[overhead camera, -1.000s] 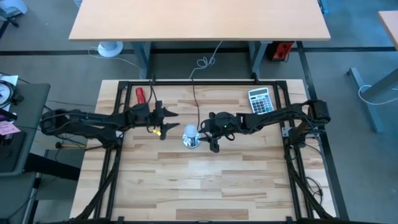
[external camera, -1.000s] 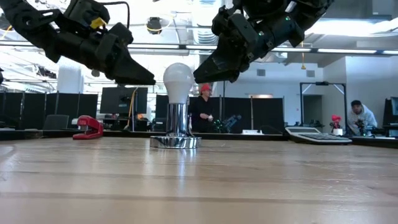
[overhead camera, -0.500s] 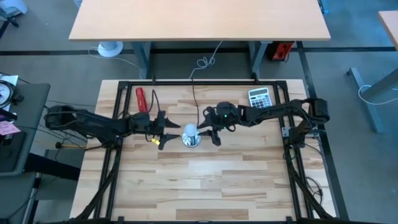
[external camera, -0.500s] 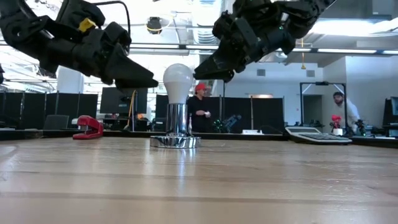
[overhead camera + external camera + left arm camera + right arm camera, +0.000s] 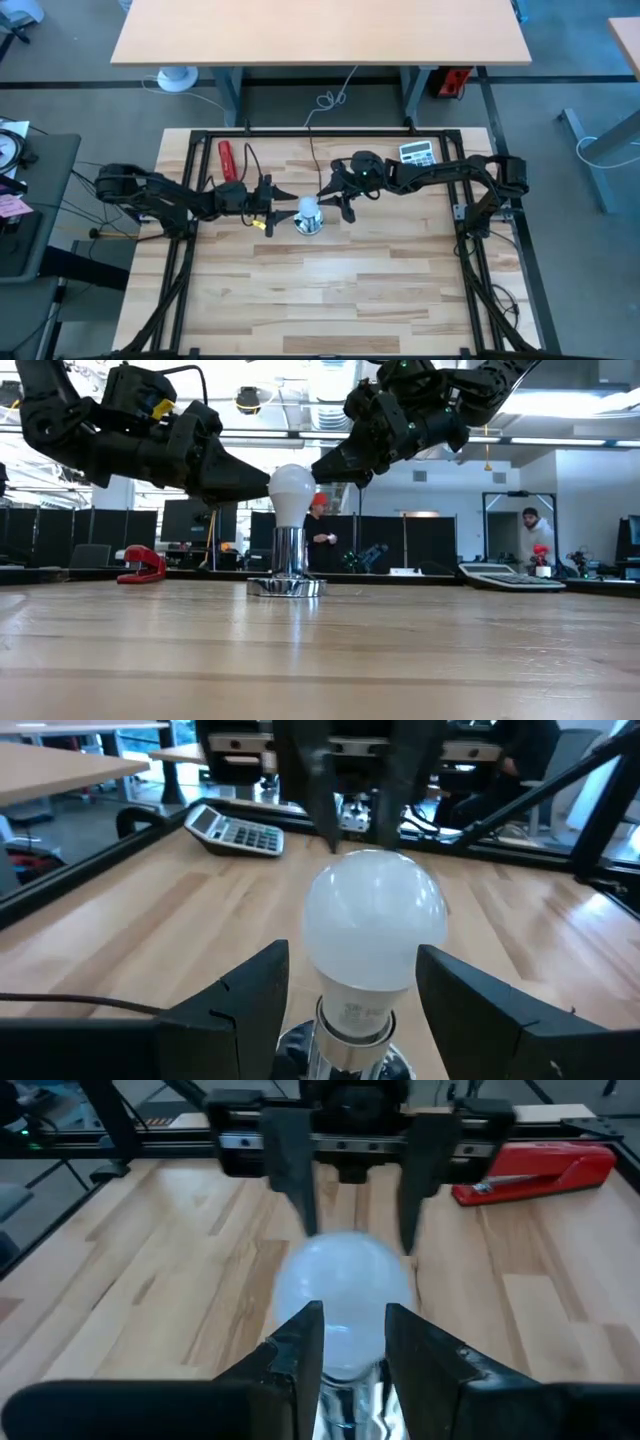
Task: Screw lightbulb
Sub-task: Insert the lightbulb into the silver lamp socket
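Bright, even overhead light; ceiling glare in the low view, right wrist foreground blurred

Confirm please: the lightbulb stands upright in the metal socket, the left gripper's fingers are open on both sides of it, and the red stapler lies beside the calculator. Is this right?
One thing is wrong. The red stapler does not lie beside the calculator; the high view shows them in opposite far corners of the table. The lightbulb does stand upright in the metal socket, with the left gripper open on both sides of it.

White lightbulb [image 5: 292, 493] upright in shiny socket [image 5: 287, 572], left gripper [image 5: 248, 473] and right gripper [image 5: 330, 468] flanking it, red stapler [image 5: 142, 564] behind.
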